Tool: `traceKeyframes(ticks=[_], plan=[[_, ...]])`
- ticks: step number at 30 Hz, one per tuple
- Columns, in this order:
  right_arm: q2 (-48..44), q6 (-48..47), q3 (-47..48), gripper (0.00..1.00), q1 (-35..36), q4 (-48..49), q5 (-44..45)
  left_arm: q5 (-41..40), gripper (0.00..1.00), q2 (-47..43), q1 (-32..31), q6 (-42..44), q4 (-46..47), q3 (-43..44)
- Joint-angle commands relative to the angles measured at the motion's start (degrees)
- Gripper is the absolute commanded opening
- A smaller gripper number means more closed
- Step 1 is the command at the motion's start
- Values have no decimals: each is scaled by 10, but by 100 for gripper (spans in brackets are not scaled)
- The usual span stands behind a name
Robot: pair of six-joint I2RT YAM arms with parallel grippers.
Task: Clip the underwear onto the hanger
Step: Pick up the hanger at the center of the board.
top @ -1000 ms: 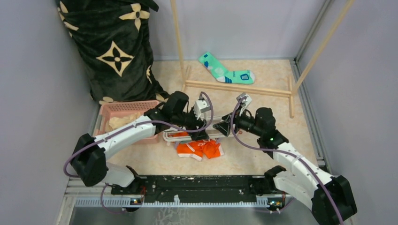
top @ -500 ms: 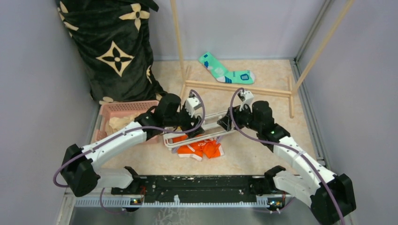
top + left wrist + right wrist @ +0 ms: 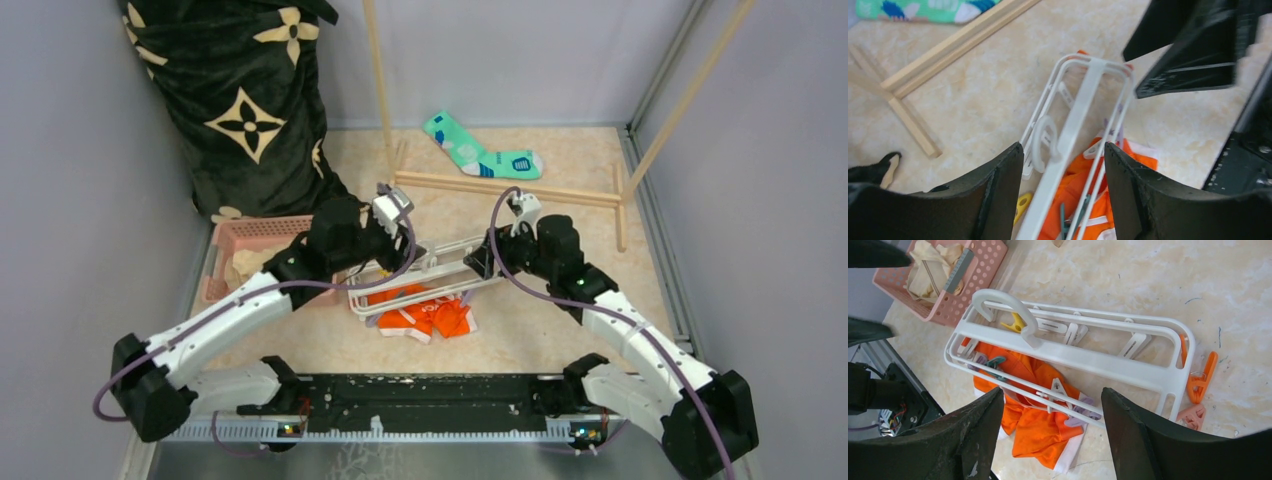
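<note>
The white hanger lies flat on the floor, its hook toward the left arm. The orange underwear lies crumpled under and in front of it. My left gripper hovers open and empty over the hook end; in the left wrist view the hanger and underwear show between the fingers. My right gripper is open and empty over the other end; the right wrist view shows the hanger over the underwear.
A pink basket with cream cloth stands at the left. The wooden rack's base bar and a teal sock lie behind. A dark patterned pillow stands back left. Loose orange clothespins lie by the hanger's right end.
My left gripper has risen and moved a little forward, still over the hanger. The hanger shifted and swung a little a second ago. The right gripper has stayed put for the last half second.
</note>
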Motion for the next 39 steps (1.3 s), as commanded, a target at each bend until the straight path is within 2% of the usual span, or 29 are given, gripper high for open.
traceKeyframes(ticks=[1,6,8,18,21,26,31,34,39], plan=[[-24,1,-7,71,5,45,-12,-66,66,76,9,7,-15,21],[-41,6,-17,70,5,49,-24,-53,65,126,28,11,11,15],[-48,8,-21,70,5,51,-25,-35,60,144,36,11,18,15],[-74,14,-36,69,5,56,-26,37,20,183,44,17,39,20],[-78,12,-39,69,5,60,-26,34,3,178,46,26,47,26],[-104,6,-45,68,5,70,-24,41,0,137,47,79,32,67],[-173,-18,-66,69,5,105,0,56,0,104,47,130,-19,150],[-193,-42,-54,69,5,94,19,85,0,98,47,155,-45,200],[-199,-102,-12,69,5,73,4,101,0,98,48,175,-63,251]])
